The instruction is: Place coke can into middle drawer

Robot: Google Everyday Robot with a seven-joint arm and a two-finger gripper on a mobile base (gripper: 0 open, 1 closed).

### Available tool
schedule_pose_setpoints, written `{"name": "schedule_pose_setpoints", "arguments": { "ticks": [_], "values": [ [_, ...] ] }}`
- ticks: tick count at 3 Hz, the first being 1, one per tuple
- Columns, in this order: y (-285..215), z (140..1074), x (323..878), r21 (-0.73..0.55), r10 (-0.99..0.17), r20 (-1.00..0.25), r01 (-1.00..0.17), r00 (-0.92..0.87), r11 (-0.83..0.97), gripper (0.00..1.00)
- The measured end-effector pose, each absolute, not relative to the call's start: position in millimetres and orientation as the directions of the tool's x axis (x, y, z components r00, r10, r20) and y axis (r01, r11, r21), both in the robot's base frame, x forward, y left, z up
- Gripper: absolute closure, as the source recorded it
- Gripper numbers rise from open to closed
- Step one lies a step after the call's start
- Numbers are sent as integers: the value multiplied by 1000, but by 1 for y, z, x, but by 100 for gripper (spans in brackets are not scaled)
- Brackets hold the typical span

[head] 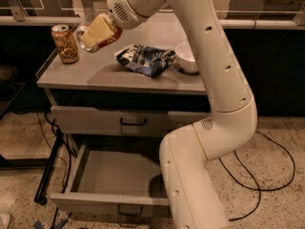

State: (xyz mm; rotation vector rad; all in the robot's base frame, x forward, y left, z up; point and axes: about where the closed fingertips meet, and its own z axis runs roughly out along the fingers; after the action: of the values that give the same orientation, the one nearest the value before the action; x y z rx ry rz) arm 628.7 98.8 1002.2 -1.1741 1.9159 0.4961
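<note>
**Can held up over the cabinet, bottom drawer open**

Closest to us, low at the front of the grey metal cabinet (86,75), the wide, shallow grey metal middle drawer (95,205) is pulled out. It is the lowest drawer of the cabinet. Its bare grey floor shows, and a small dark handle (129,210) sits on its front wall. The big white robot arm (209,142) stands at the cabinet's right front, and its lower part covers the right end of this drawer. Black cables (267,175) lie on the speckled floor (28,142) to the right of the cabinet.

Just above the open drawer is a flat grey drawer front (95,120) with a black handle (133,123). It is pushed in.

Next comes the cabinet's flat top. A crinkly dark blue and white snack bag (145,58) lies near the middle of it. A small round white bowl (187,57) sits just beside the bag, nearer the cabinet's right side. A taller brown-gold patterned can (65,43) stands upright at the left edge of the top, toward the back.

The arm bends up and over the cabinet. At its end, the gripper (93,35) with cream-coloured fingers hangs in the air over the left part of the cabinet top, near the brown-gold can but not touching it. Its fingers are closed tight around the small red-orange coke can (113,35) with a silver top. The can is tilted, and its silver end points left. It is above the cabinet top, well apart from the open drawer below.
</note>
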Motion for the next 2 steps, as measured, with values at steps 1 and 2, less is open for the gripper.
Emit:
{"name": "schedule_pose_setpoints", "arguments": {
  "ticks": [1, 2],
  "values": [
    [100, 998, 623, -67, -548, -800, -871, -245, 487, 100],
    [95, 970, 601, -10, -548, -778, -866, -307, 499, 100]
  ]
}}
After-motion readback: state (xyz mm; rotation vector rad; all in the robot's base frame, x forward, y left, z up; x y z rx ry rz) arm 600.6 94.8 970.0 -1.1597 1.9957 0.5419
